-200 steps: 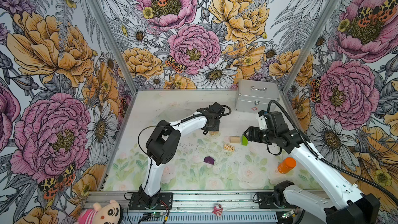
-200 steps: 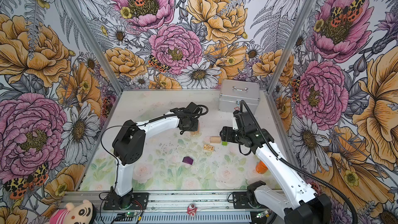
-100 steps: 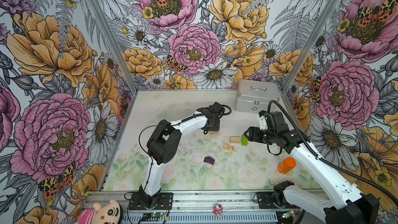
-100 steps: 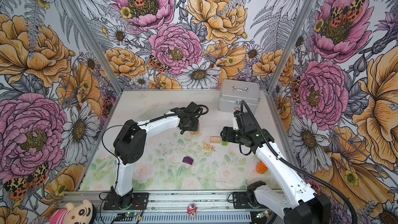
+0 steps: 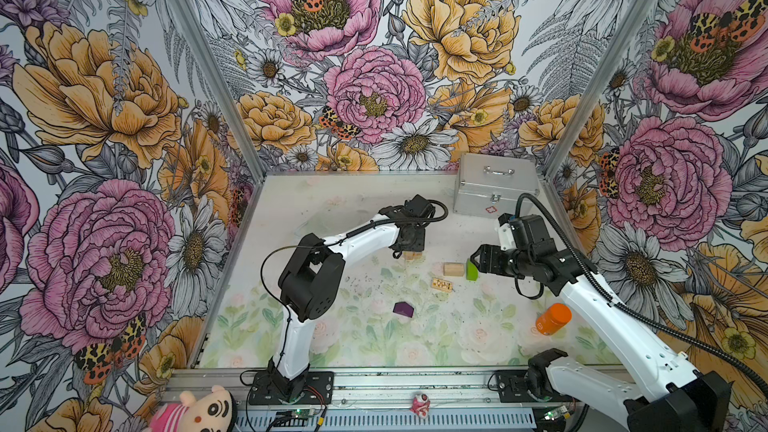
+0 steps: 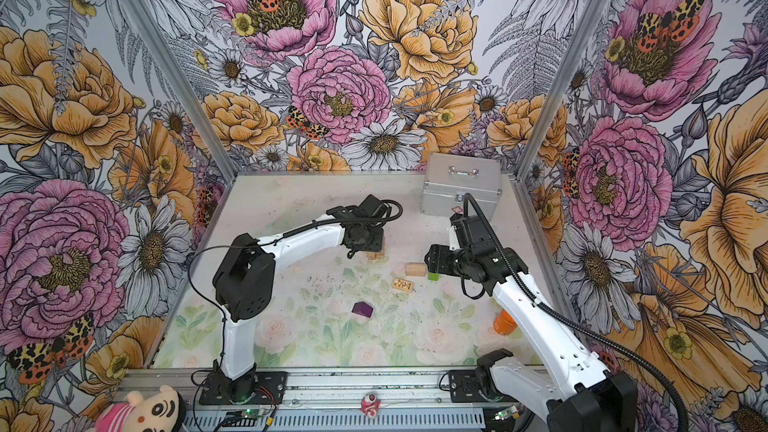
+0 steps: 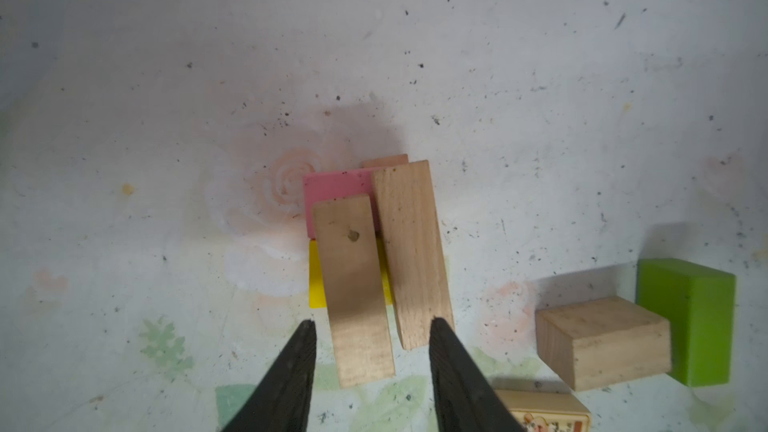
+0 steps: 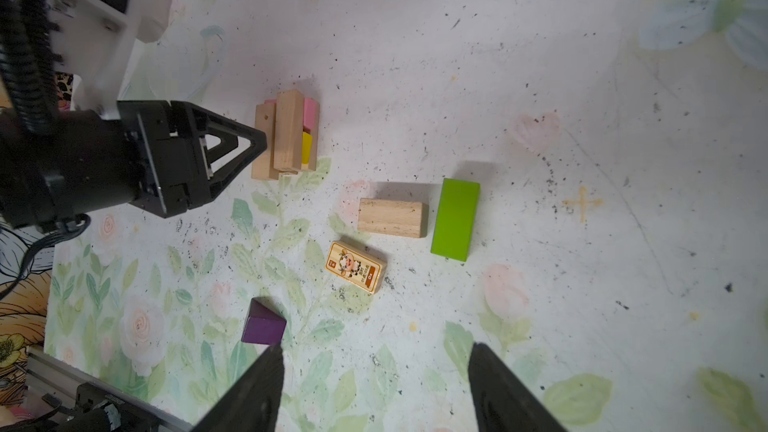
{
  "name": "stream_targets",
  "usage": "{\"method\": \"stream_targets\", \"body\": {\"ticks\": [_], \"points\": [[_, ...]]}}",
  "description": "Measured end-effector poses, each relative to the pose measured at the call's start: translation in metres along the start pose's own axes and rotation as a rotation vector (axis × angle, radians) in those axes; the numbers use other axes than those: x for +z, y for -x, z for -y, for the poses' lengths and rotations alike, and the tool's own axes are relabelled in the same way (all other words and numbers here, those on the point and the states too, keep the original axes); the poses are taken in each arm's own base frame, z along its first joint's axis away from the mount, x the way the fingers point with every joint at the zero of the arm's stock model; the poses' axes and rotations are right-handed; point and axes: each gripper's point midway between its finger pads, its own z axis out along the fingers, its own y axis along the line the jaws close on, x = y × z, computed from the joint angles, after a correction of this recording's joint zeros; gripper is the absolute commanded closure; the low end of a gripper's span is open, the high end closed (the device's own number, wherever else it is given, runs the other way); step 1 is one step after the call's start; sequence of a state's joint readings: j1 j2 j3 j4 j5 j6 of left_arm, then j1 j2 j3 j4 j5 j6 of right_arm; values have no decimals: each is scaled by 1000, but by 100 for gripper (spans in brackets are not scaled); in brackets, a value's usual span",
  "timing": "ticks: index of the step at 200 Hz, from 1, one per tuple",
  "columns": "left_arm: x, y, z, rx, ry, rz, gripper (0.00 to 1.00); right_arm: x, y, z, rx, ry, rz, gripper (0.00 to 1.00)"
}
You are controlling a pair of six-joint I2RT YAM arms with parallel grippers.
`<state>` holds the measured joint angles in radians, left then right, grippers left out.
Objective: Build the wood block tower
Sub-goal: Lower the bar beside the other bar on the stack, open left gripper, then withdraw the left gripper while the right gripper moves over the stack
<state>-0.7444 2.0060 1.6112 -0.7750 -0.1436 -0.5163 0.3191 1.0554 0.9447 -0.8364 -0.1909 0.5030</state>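
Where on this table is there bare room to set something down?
Bare: the back, left of the silver case; the front, between purple block and orange bottle. Crowded: the middle, around the stack, tan block, green block and printed block.

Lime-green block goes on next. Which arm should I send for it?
Right. Its open right pincer hovers close to the lime-green block and holds nothing. The left pincer hangs over the tower, farther from that block.
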Motion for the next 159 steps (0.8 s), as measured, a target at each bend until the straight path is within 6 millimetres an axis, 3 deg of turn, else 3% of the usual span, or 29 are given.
{"method": "stream_targets", "body": {"ticks": [43,68,97,138,143,159], "points": [[-57,22,-6,-19,-23,125,48,8,-3,-2,-9,-15,-31,24],[-95,19,-23,-34,-18,199,46,17,-5,-16,-56,-44,-65,22],[-122,-9,-55,-49,12,239,44,33,-1,-45,-130,-65,-94,17],[-122,-69,-99,-73,49,215,42,80,1,-77,-216,-130,-166,13],[-122,-75,-104,-77,50,214,41,86,2,-81,-224,-138,-173,1],[-123,-89,-115,-100,46,223,41,108,3,-90,-237,-158,-201,0]]}}
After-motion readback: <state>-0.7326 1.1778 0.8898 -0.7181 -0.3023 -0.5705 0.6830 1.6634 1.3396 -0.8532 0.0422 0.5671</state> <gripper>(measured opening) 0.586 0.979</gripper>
